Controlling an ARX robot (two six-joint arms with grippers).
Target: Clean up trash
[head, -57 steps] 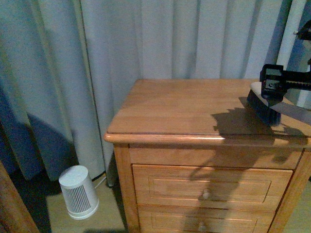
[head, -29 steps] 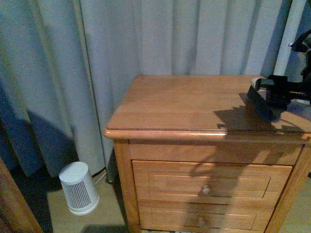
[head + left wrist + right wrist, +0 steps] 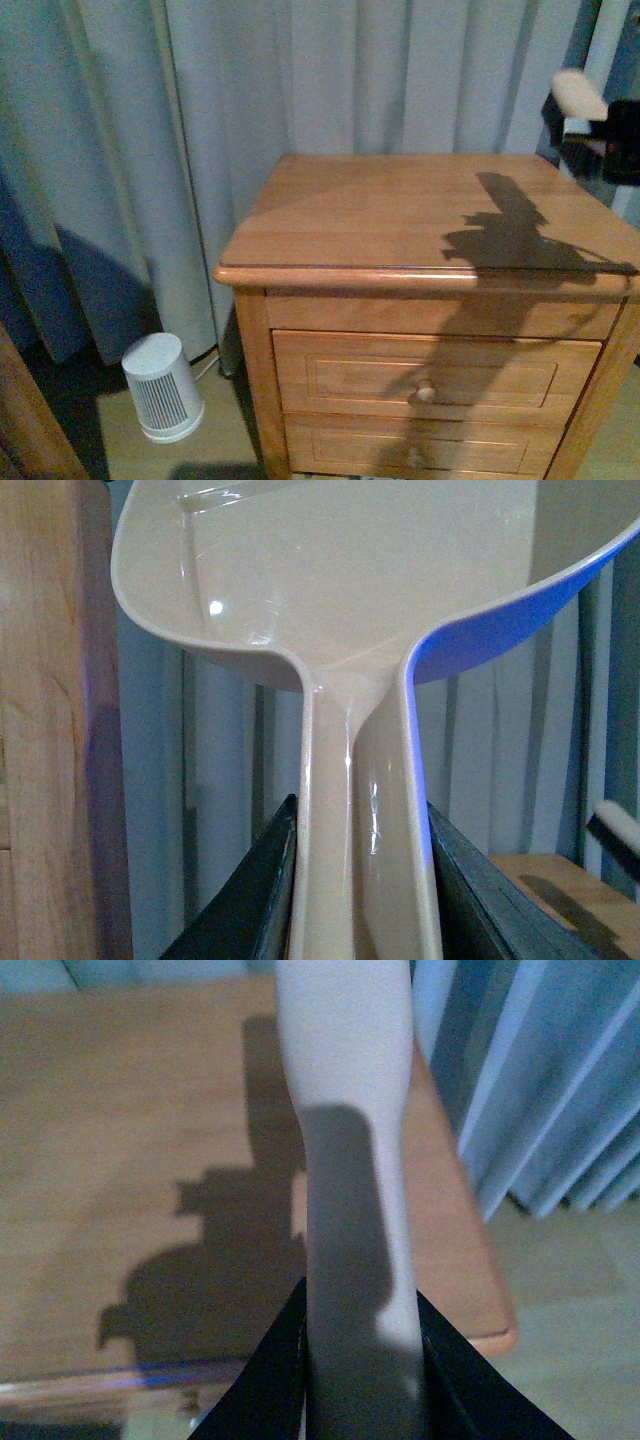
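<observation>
No white wad of trash shows in any view. My left gripper (image 3: pixel 360 880) is shut on the handle of the pale pink dustpan (image 3: pixel 340 590), whose scoop stands above the jaws and looks empty. My right gripper (image 3: pixel 360 1360) is shut on the pale handle of the brush (image 3: pixel 345 1110) and holds it above the right part of the wooden nightstand top (image 3: pixel 140 1140). In the front view the brush's pale end (image 3: pixel 580 95) and the black gripper (image 3: pixel 608 150) show at the far right, above the nightstand (image 3: pixel 400 215). The bristles show at the left of the pale end.
Grey curtains (image 3: pixel 300 90) hang behind the nightstand. A small white ribbed appliance (image 3: pixel 160 388) stands on the floor at its left. Two drawers (image 3: pixel 430 375) face me. A wooden panel (image 3: pixel 50 730) stands close beside the dustpan. Floor (image 3: pixel 570 1300) lies past the nightstand's right edge.
My right gripper has lifted the brush off the nightstand top, up and to the right. The bristles have left the wood. Only its shadow stays on the wood.
</observation>
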